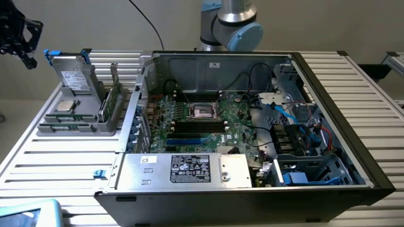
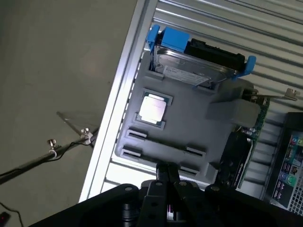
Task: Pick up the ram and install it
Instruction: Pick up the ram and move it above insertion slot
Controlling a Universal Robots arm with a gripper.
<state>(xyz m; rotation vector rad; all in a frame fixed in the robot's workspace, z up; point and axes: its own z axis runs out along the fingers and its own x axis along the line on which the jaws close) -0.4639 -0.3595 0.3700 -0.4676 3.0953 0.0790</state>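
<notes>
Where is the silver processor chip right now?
The processor chip sits on the gray holder at the exterior view's left, outside the open computer case, right beside the upright hard drive with blue clips.

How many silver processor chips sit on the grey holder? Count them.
1: a square silver processor chip in the grey plastic holder, beside the metal hard drive.

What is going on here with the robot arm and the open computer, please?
The robot arm's tool, shut and holding nothing, hovers above a gray holder beside the open computer case. The holder carries a hard drive, a processor chip and a green board on edge. The case's black memory slots look empty.
</notes>
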